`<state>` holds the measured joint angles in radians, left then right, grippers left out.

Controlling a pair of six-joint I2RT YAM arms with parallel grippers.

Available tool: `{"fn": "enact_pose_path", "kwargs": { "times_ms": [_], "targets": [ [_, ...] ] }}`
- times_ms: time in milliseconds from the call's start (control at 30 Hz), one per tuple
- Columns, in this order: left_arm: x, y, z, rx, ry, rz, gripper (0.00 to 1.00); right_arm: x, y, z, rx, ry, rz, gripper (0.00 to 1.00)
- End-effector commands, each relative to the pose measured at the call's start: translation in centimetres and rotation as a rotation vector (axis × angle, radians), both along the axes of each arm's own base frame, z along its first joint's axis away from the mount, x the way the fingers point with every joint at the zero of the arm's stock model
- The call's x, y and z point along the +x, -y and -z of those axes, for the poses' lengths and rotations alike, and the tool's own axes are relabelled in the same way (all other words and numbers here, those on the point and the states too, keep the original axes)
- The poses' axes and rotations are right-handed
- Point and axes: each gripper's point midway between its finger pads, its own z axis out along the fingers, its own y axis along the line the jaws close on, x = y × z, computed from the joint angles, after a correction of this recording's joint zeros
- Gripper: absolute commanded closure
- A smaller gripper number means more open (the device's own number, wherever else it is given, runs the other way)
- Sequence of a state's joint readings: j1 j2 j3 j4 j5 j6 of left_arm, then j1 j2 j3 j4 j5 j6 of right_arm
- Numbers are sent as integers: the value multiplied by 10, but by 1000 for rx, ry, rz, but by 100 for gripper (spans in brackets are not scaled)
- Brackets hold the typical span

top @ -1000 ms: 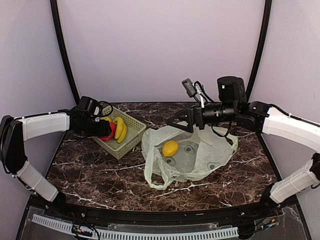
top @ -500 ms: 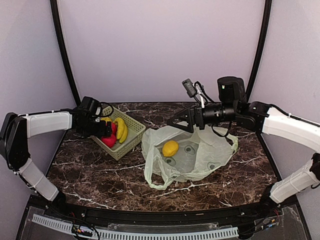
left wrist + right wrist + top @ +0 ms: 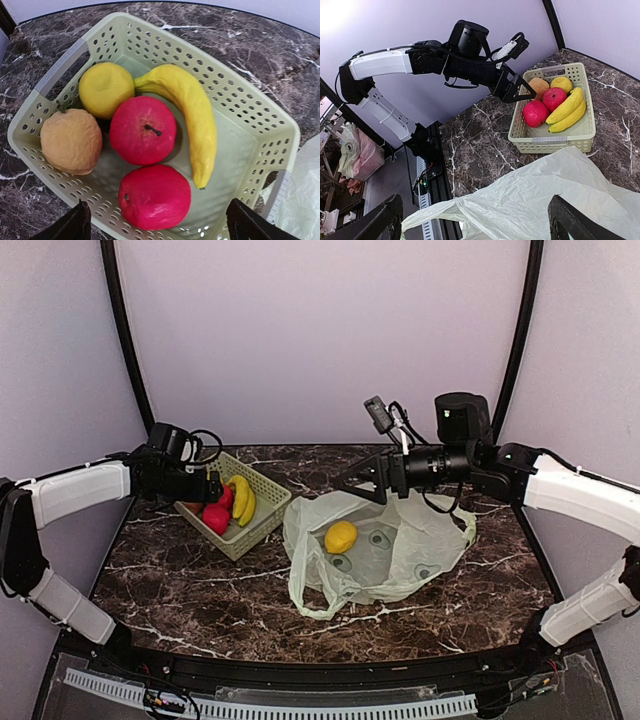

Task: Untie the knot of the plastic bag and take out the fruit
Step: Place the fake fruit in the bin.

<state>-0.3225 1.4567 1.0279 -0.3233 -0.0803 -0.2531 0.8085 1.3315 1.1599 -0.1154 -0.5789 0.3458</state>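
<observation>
The pale green plastic bag (image 3: 400,550) lies slack and open on the marble, with one yellow fruit (image 3: 341,536) inside and a handle loop (image 3: 310,602) loose at the front. The knot is not in view. My left gripper (image 3: 207,487) hovers open over the basket (image 3: 265,521). In the left wrist view, its empty gripper (image 3: 160,227) straddles a red apple (image 3: 155,197) lying free in the basket (image 3: 260,100) with another apple (image 3: 142,130), a banana (image 3: 192,115), a yellow fruit (image 3: 106,89) and an orange one (image 3: 71,141). My right gripper (image 3: 362,483) hangs open above the bag's (image 3: 555,195) far edge.
The basket (image 3: 550,141) sits at the back left, close to the bag's left side. Curved black frame posts (image 3: 125,350) rise at both back corners against the pale wall. The table's front edge (image 3: 300,665) has a black rail.
My left gripper opened and let the red apple drop into the basket, then rose a little. The right arm and the bag have not moved.
</observation>
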Motion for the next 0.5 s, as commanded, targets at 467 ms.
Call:
{"fn": "enact_pose_path", "kwargs": {
  "times_ms": [467],
  "targets": [
    [-84, 130, -72, -391, 80, 437, 10, -25, 28, 37, -103, -86, 83, 11]
  ]
}}
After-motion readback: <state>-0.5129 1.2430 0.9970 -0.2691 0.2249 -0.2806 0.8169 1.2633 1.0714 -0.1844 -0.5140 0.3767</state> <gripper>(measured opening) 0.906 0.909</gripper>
